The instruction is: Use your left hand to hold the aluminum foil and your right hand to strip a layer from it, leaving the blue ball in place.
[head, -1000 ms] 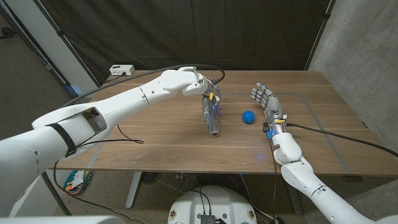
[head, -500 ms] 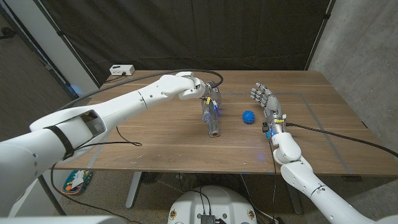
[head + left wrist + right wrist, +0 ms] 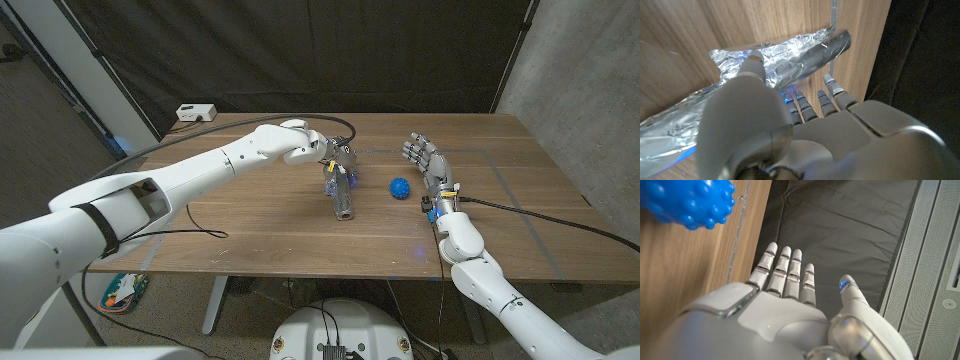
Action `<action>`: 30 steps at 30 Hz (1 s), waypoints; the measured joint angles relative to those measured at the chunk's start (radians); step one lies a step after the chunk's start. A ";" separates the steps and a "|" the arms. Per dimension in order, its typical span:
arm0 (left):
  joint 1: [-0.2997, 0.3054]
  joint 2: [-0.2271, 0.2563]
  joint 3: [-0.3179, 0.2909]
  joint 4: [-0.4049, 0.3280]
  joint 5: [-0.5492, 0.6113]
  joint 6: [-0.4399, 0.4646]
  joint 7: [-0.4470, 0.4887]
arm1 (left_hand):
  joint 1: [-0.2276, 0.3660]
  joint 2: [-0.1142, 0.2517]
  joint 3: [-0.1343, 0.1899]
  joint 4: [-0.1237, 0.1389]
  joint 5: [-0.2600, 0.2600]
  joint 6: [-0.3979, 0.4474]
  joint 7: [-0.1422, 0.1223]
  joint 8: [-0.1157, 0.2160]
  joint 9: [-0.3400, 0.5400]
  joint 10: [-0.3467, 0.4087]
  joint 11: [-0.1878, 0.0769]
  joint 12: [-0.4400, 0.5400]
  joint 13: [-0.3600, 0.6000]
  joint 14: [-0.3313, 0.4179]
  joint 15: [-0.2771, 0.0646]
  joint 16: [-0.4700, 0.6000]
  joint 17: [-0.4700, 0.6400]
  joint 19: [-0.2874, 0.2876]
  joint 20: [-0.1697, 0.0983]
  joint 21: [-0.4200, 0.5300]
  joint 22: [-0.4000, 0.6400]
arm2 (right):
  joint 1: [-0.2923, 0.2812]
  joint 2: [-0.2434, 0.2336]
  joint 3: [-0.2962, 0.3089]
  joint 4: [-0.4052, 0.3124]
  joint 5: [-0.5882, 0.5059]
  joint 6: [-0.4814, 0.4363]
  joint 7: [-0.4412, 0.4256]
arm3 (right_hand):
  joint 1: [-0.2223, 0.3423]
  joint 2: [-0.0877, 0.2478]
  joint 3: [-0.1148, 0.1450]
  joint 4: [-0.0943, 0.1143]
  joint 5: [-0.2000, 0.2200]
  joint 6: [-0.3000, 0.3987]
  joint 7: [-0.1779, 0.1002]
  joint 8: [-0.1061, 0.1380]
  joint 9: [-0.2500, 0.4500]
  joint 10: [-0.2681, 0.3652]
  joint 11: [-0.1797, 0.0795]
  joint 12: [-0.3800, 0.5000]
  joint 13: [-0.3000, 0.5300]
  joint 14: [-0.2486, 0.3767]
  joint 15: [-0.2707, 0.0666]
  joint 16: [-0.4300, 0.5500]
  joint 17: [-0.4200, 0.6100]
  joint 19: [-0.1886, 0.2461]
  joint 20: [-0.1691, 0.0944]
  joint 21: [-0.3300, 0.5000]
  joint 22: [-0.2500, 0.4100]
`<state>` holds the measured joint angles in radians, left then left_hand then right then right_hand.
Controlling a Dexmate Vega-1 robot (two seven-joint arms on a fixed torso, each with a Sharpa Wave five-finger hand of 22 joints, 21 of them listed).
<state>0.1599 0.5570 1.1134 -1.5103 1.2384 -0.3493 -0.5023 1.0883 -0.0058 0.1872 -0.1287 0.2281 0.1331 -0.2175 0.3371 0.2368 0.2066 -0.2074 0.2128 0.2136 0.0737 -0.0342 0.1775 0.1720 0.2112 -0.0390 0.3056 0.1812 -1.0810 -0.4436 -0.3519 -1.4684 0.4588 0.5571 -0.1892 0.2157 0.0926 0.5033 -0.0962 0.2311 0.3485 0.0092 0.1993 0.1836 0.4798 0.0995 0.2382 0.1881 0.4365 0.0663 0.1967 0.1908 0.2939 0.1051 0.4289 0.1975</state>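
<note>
Foil: crinkled silver aluminium foil roll (image 3: 342, 195) lying lengthwise on the tabletop (image 3: 260, 225) near its middle, one end toward the robot; placed where both arms can reach.
Left robot hand (image 3: 335, 160): over the foil's far end; the wrist view shows its thumb (image 3: 752, 67) reaching over the wrap and its other fingers curled beside it, judged about to close on the roll, not yet holding it.
Blue ball: knobbly blue rubber ball (image 3: 400, 187) just beside the foil, apart from it; to be left alone.
Right robot hand (image 3: 428, 162): fingers apart, holding nothing, standing past the ball; judged waiting.
Peel: not yet begun.
Beyond: white box (image 3: 195, 112) at the far corner; black cable (image 3: 190, 225).
</note>
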 measured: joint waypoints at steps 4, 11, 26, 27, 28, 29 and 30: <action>0.000 -0.010 -0.010 0.035 -0.046 -0.007 0.005 | 0.020 0.004 -0.002 -0.002 -0.008 -0.014 0.000 -0.001 0.000 0.000 0.000 0.006 0.000 0.010 0.001 0.000 0.000 0.002 0.001 -0.006 0.000 | -0.003 -0.004 0.000 -0.012 -0.003 -0.009 -0.005 | 0.000 0.000 0.000 0.000 0.000 0.004 0.004 0.000 0.000 0.000 0.000 0.000 0.000 0.000 0.000 0.000 0.000 0.000 0.000 0.000 0.000; -0.012 -0.034 -0.019 0.108 -0.133 -0.018 0.016 | 0.102 0.034 0.018 -0.025 -0.011 0.008 0.000 0.015 0.003 0.053 -0.005 0.028 0.000 0.056 -0.003 0.000 0.000 0.001 0.002 -0.021 0.000 | -0.015 -0.022 0.004 -0.057 -0.014 -0.043 -0.025 | 0.000 0.000 0.000 0.000 0.000 0.004 0.003 0.000 0.000 0.000 0.000 0.000 0.000 0.000 0.000 0.000 0.000 0.000 0.000 0.000 0.000; -0.048 -0.077 0.008 0.248 -0.238 -0.020 0.060 | 0.149 0.078 0.043 0.003 -0.047 0.163 -0.002 0.089 -0.010 0.201 0.003 0.051 -0.004 0.299 -0.008 0.024 0.012 0.102 -0.002 -0.012 0.008 | -0.027 -0.059 0.011 -0.148 -0.036 -0.133 -0.061 | -0.004 -0.004 0.000 0.000 0.000 0.006 0.001 0.000 0.000 0.000 0.000 -0.007 0.000 0.000 0.000 0.000 0.000 0.000 0.000 0.000 0.000; -0.049 -0.077 0.013 0.252 -0.238 -0.020 0.060 | 0.136 0.066 0.036 0.009 -0.047 0.171 -0.002 0.092 -0.010 0.210 0.002 0.051 -0.003 0.313 -0.008 0.024 0.014 0.102 -0.002 -0.011 0.009 | -0.027 -0.059 0.011 -0.148 -0.038 -0.138 -0.062 | -0.004 -0.004 0.000 0.000 0.000 0.007 -0.001 0.000 0.000 0.000 0.000 -0.007 0.000 0.000 0.000 0.000 0.000 0.000 0.000 0.000 0.000; -0.050 -0.077 0.018 0.253 -0.236 -0.011 0.074 | 0.123 0.058 0.027 0.011 -0.046 0.175 -0.002 0.093 -0.011 0.214 0.003 0.051 -0.002 0.324 -0.009 0.024 0.016 0.106 -0.004 -0.010 0.011 | -0.027 -0.063 0.011 -0.155 -0.038 -0.141 -0.063 | -0.004 -0.004 0.000 0.000 0.000 0.009 -0.002 0.000 0.000 0.000 0.000 -0.007 0.000 0.000 0.000 0.000 0.000 0.000 0.000 0.000 0.000; -0.050 -0.076 0.020 0.254 -0.234 -0.008 0.078 | 0.103 0.058 0.021 0.015 -0.046 0.184 -0.001 0.097 -0.014 0.220 0.004 0.051 0.000 0.333 -0.010 0.024 0.018 0.113 -0.001 -0.009 0.012 | -0.026 -0.063 0.011 -0.156 -0.039 -0.144 -0.064 | -0.004 -0.004 0.000 0.000 0.000 0.009 -0.002 0.000 0.000 0.000 0.000 -0.007 0.000 0.000 0.000 0.000 0.000 0.000 0.000 0.000 0.000; -0.050 -0.075 0.024 0.254 -0.234 -0.008 0.078 | 0.096 0.052 0.016 0.020 -0.043 0.189 -0.002 0.099 -0.016 0.223 0.003 0.051 0.003 0.340 -0.010 0.024 0.021 0.121 -0.001 -0.004 0.012 | -0.026 -0.063 0.011 -0.156 -0.039 -0.147 -0.064 | -0.004 -0.004 0.000 0.000 0.000 0.009 -0.002 0.000 0.000 0.000 0.000 -0.007 0.000 0.000 0.000 0.000 0.000 0.000 0.000 0.000 0.000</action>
<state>0.1099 0.4818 1.1373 -1.2568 1.0044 -0.3575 -0.4238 1.1844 0.0463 0.2037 -0.1087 0.1851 0.3224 -0.2192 0.4358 0.2210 0.4299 -0.2047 0.2633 0.2161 0.4137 -0.0443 0.2010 0.1928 0.3322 -0.0400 0.3018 0.1936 -1.1068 -0.5068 -0.3413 -1.6246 0.4194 0.4104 -0.2531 0.2119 0.0887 0.5034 -0.0963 0.2311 0.3574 0.0072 0.1994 0.1836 0.4797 0.0995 0.2312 0.1881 0.4364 0.0662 0.1967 0.1909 0.2939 0.1051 0.4289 0.1975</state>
